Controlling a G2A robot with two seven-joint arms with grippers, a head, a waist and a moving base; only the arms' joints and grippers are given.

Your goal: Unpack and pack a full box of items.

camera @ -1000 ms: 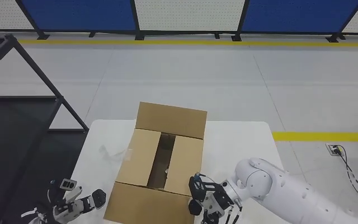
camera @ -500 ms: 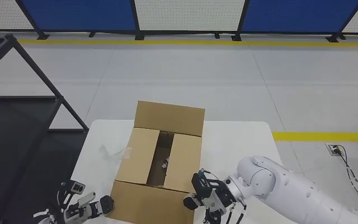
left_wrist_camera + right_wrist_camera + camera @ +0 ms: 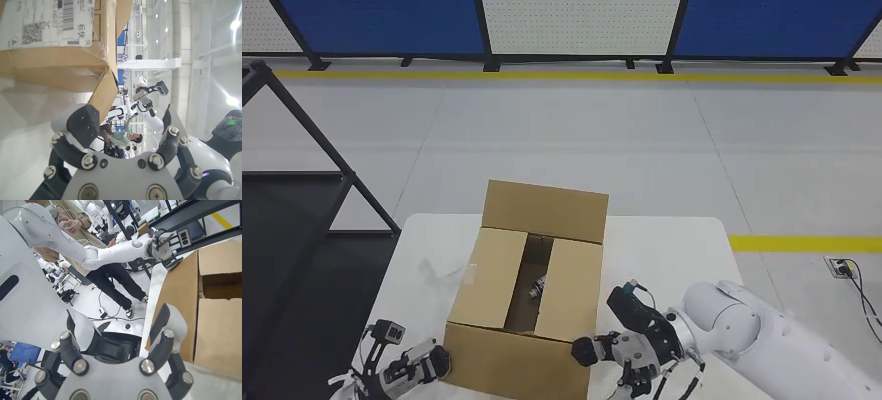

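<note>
A brown cardboard box stands on the white table. Its two long top flaps lie nearly closed, with a narrow gap between them where a small item shows inside. The far flap stands up and the near flap is folded outward. My left gripper is open at the near flap's left corner; the left wrist view has the box just ahead of the left gripper. My right gripper is open at the flap's right corner, one fingertip against the flap's edge.
A black metal rack stands to the left of the table. A scrap of clear plastic lies on the table left of the box. Bare table surface stretches right of the box. My left arm's gripper shows far off at the box's other corner.
My left gripper has moved right, up to the box's near left corner. My right gripper has turned and shifted along the near flap's right corner.
</note>
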